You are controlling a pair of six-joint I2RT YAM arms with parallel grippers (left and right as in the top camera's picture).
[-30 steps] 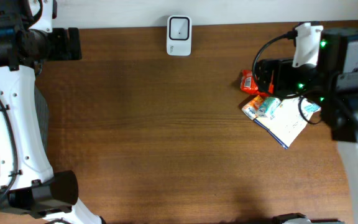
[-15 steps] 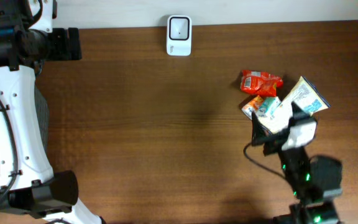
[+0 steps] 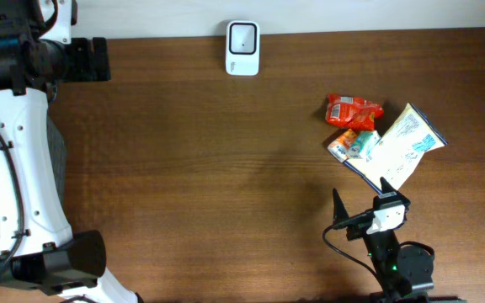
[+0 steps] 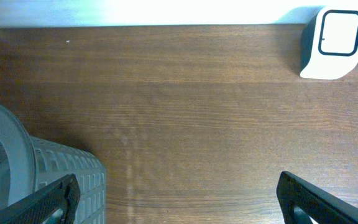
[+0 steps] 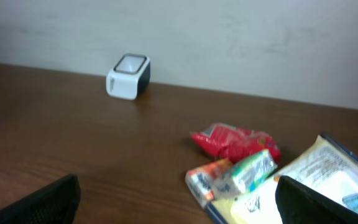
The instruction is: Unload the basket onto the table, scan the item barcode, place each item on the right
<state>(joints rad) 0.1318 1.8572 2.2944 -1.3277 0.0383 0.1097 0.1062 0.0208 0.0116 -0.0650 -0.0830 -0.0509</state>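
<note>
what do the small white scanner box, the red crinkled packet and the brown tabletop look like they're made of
Small white scanner box: likely hard plastic, smooth matte shell with a dark glossy window.
Red crinkled packet: probably thin plastic film, judging by creases and shine.
Brown tabletop: wood or wood-look laminate; even grain lines, slight sheen.

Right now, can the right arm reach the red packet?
Probably yes. The right gripper is open and faces the pile; the red packet lies uncovered on its far side. The orange-green packet and white pouch sit nearer, so go over them.
</note>
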